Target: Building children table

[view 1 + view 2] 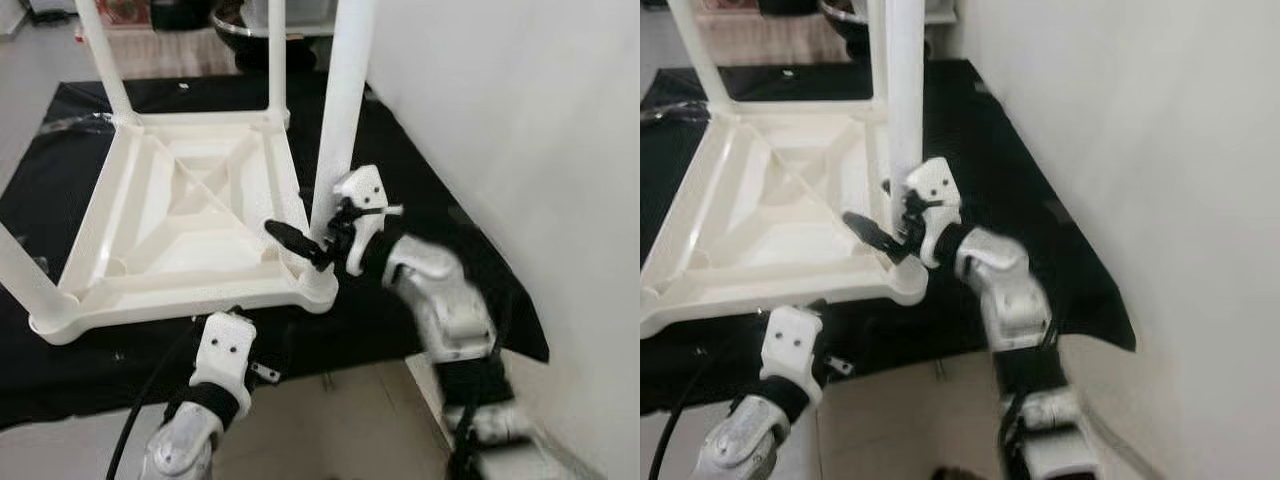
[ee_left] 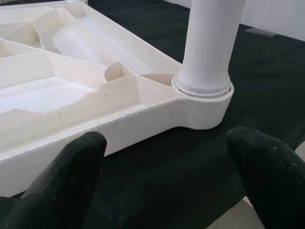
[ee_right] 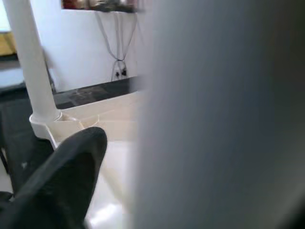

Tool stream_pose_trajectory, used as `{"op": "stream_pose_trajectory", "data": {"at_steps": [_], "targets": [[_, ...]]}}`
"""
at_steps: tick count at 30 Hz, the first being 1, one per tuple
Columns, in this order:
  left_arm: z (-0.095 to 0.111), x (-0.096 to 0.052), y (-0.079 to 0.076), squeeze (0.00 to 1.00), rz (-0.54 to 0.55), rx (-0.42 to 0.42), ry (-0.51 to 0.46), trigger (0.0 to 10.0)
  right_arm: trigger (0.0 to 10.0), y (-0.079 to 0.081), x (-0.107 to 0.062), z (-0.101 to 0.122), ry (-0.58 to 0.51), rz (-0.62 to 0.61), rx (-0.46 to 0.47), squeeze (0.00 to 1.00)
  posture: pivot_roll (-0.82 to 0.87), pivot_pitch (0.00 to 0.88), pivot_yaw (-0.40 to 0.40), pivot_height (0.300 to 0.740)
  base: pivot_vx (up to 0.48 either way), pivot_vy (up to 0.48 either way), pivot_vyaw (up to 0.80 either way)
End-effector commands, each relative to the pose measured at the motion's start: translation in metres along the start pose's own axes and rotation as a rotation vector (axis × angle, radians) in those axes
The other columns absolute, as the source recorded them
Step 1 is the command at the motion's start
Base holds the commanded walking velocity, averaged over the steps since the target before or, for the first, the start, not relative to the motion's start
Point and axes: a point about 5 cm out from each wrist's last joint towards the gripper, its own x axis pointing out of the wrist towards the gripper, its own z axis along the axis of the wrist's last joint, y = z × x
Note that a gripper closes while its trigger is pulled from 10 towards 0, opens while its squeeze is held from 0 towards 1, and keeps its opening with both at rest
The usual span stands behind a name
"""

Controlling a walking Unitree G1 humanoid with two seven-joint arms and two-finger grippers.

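A white plastic children's table (image 1: 112,232) lies upside down on a black cloth (image 1: 400,170), its legs pointing up. My right gripper (image 1: 310,225) reaches from the right to the near right leg (image 1: 335,130), just above its corner socket (image 1: 318,290). Its fingers stand on either side of the leg. The near finger (image 3: 62,176) shows a gap to the leg, and the leg hides the far one. My left gripper (image 2: 167,181) is low at the table's front edge, open and holding nothing. It faces that same leg (image 2: 205,47) and socket.
A white wall (image 1: 520,150) runs close along the right. Three other legs stand up at the far left (image 1: 100,50), far right (image 1: 275,50) and near left (image 1: 25,270). Bare floor (image 1: 340,420) lies in front of the cloth.
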Motion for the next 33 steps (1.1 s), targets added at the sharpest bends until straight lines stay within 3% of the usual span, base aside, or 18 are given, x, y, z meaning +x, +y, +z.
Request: {"op": "stream_pose_trajectory", "data": {"at_steps": [1, 2, 5, 6, 9, 16, 17, 18, 20, 21, 28, 32, 33], "targets": [[-0.002, -0.002, -0.003, 0.0, -0.003, -0.001, 0.004, 10.0, 10.0, 0.0, 0.003, -0.003, -0.02, 0.069, 0.009, 0.24, 0.1, 0.121, -0.125, 0.74, 0.0, 0.0, 0.0], [-0.001, -0.004, -0.005, 0.0, -0.004, -0.001, 0.002, 10.0, 10.0, -0.004, 0.002, -0.001, -0.025, 0.099, 0.015, 0.0, 0.12, 0.133, -0.127, 0.74, 0.0, 0.0, 0.0], [0.0, -0.008, -0.007, 0.0, -0.006, -0.002, 0.0, 10.0, 10.0, -0.012, 0.003, 0.005, -0.033, 0.157, 0.02, 0.0, 0.13, 0.143, -0.127, 0.74, 0.0, 0.0, 0.0], [0.0, -0.014, -0.009, 0.0, -0.011, 0.004, 0.006, 10.0, 10.0, -0.017, 0.006, 0.011, -0.036, 0.239, 0.031, 0.0, 0.17, 0.173, -0.126, 0.74, 0.0, 0.0, 0.0], [0.001, -0.016, -0.01, 0.0, -0.014, 0.006, 0.007, 10.0, 10.0, -0.019, 0.007, 0.012, -0.035, 0.26, 0.033, 0.0, 0.17, 0.177, -0.125, 0.74, 0.0, 0.0, 0.0], [0.004, -0.032, -0.013, 0.0, -0.017, 0.009, 0.017, 10.0, 10.0, -0.019, 0.017, 0.022, -0.043, 0.465, 0.063, 0.0, 0.22, 0.233, -0.118, 0.74, 0.0, 0.0, 0.0], [0.004, -0.035, -0.014, 0.0, -0.017, 0.008, 0.021, 10.0, 9.5, -0.018, 0.019, 0.024, -0.042, 0.499, 0.064, 0.0, 0.23, 0.238, -0.118, 0.74, 0.0, 0.0, 0.0], [0.005, -0.037, -0.014, 0.0, -0.017, 0.007, 0.024, 10.0, 3.8, -0.018, 0.021, 0.025, -0.042, 0.522, 0.067, 0.0, 0.24, 0.247, -0.116, 0.74, 0.0, 0.0, 0.0], [0.005, -0.039, -0.015, 0.0, -0.018, 0.006, 0.027, 10.0, 3.8, -0.018, 0.022, 0.026, -0.045, 0.54, 0.069, 0.0, 0.24, 0.249, -0.116, 0.74, 0.0, 0.0, 0.0], [0.005, -0.041, -0.015, 0.0, -0.018, 0.006, 0.03, 10.0, 0.0, -0.019, 0.024, 0.027, -0.046, 0.544, 0.068, 0.0, 0.24, 0.254, -0.113, 0.74, 0.0, 0.0, 0.0], [0.006, -0.043, -0.015, 0.0, -0.014, 0.008, 0.039, 10.0, 0.0, -0.026, 0.021, 0.032, -0.068, 0.536, 0.068, 0.0, 0.25, 0.253, -0.112, 0.74, 0.0, 0.0, 0.0], [0.006, -0.041, -0.016, 0.0, -0.014, 0.004, 0.039, 10.0, 0.0, -0.036, 0.012, 0.035, -0.082, 0.463, 0.036, 0.0, 0.22, 0.237, -0.118, 0.74, 0.0, 0.0, 0.0], [0.005, -0.039, -0.017, 0.0, -0.014, 0.0, 0.037, 10.0, 0.0, -0.041, 0.008, 0.033, -0.06, 0.391, -0.016, 0.0, 0.2, 0.227, -0.129, 0.74, 0.0, 0.0, 0.0]]}}
